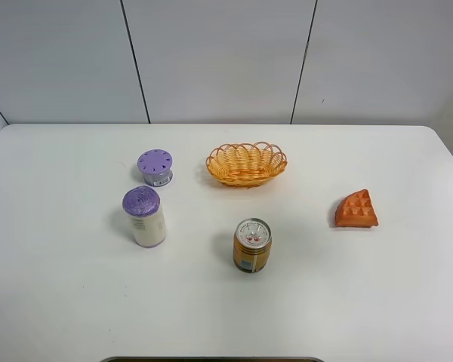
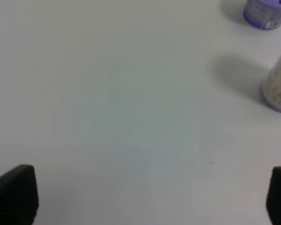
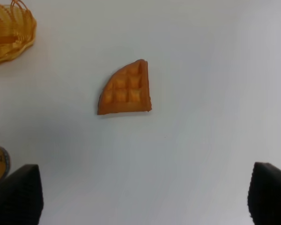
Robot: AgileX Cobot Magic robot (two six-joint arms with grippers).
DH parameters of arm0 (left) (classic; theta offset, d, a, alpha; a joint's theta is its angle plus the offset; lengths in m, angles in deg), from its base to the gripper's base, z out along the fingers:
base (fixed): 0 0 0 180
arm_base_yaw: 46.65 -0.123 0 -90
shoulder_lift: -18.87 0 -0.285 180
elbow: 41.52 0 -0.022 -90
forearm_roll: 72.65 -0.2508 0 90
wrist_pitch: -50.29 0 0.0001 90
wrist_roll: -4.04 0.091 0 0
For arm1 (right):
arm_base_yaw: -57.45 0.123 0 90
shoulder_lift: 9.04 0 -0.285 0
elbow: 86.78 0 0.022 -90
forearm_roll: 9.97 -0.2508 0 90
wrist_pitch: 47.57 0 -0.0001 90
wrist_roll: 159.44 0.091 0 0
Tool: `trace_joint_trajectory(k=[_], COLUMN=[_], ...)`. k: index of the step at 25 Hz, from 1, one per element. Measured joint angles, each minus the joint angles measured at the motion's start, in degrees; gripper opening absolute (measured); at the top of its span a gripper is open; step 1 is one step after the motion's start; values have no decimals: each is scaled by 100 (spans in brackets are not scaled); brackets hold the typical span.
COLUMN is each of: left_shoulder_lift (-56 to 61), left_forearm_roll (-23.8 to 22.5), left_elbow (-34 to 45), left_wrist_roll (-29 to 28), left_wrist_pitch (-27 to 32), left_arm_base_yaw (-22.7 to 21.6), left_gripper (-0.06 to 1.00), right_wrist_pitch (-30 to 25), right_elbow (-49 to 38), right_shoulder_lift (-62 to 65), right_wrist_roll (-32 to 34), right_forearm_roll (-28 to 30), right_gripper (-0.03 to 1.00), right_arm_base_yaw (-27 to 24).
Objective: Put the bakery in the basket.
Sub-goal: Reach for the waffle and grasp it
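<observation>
The bakery [image 3: 125,91] lay ahead of the right pincer [image 3: 144,197], the nearer one, whose jaws stood wide apart and apparently held nothing.

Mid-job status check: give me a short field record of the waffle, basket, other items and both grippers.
waffle wedge: lying on the table, right side, apart from everything
basket: far centre, looks empty
can: upright, near centre
tall jar, short jar: left side, purple lids
left gripper: jaws open, holding nothing
right gripper: jaws open, waffle wedge in view, not gripped
task: not yet done
</observation>
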Motion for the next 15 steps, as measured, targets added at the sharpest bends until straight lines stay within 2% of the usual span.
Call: trace_joint_trajectory(k=[4, 8, 15], left_shoulder_lift=[0, 0, 0], left_forearm_roll=[0, 0, 0], left_elbow=[0, 0, 0], left_wrist_roll=[0, 0, 0], left_wrist_pitch=[0, 0, 0], left_arm_base_yaw=[0, 0, 0], left_gripper=[99, 99, 99], right_wrist_pitch=[2, 7, 22], right_elbow=[681, 1013, 1057], right_shoulder_lift=[-1305, -2302, -3542], right_wrist_roll=[0, 0, -17], right_forearm_roll=[-25, -30, -53], right_gripper=[86, 87, 98], right_arm_base_yaw=[0, 0, 0])
